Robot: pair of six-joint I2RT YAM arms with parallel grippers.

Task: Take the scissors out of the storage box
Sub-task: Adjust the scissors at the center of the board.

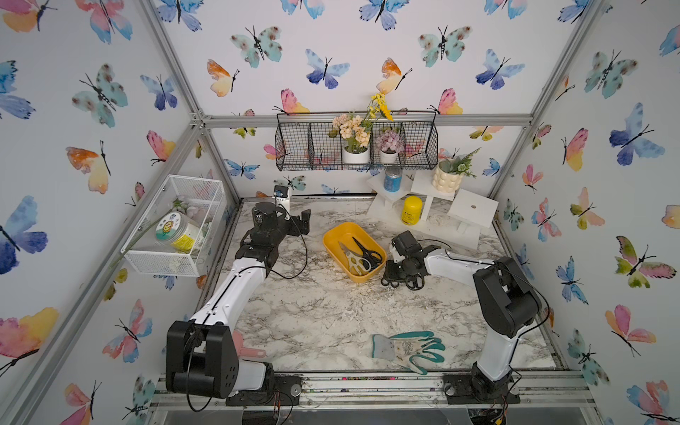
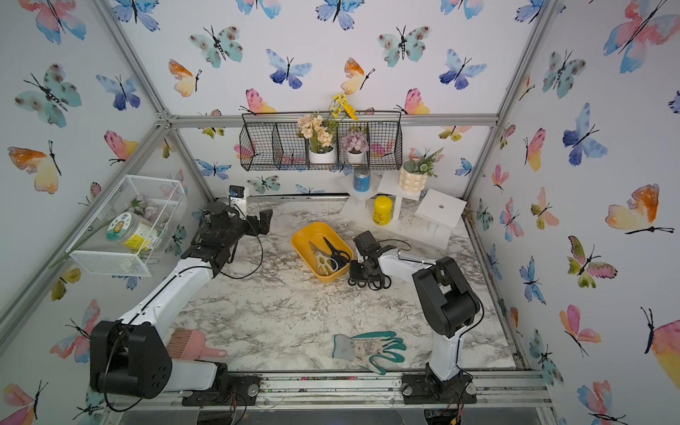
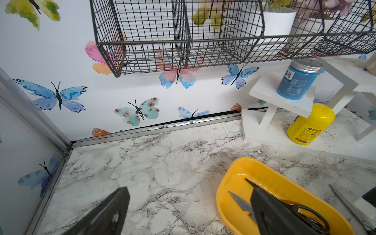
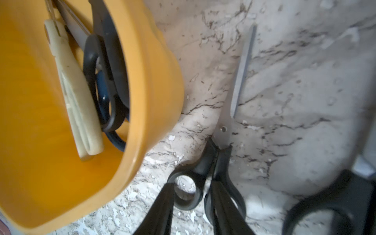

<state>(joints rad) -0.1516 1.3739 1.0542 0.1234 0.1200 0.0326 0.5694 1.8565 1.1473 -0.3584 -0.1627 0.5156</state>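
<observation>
The yellow-orange storage box [image 1: 333, 239] [image 2: 300, 243] [image 3: 223, 183] [image 4: 152, 81] sits mid-table. Inside lie black-handled scissors [image 1: 364, 250] [image 3: 305, 211], cream-handled shears [image 1: 351, 259] [image 4: 77, 97] and a blue-handled pair [image 4: 116, 140]. Just right of the box, my right gripper [image 1: 395, 274] [image 2: 362, 276] [image 4: 195, 183] is shut on the handle of another black-handled pair [image 4: 223, 132], whose blades lie along the marble. A further black handle [image 4: 325, 213] rests beside it. My left gripper [image 1: 285, 217] [image 2: 239, 217] [image 3: 189, 195] hangs open and empty over the table left of the box.
A white stepped stand [image 1: 467, 209] with a yellow bottle [image 1: 411, 209], blue jar [image 1: 392, 179] and plant pot fills the back right. Black wire shelf basket [image 1: 357, 143] hangs on the back wall, white mesh basket [image 1: 176, 224] on the left wall. Gloves [image 1: 404, 349] and pink brush [image 2: 191, 344] lie near the front.
</observation>
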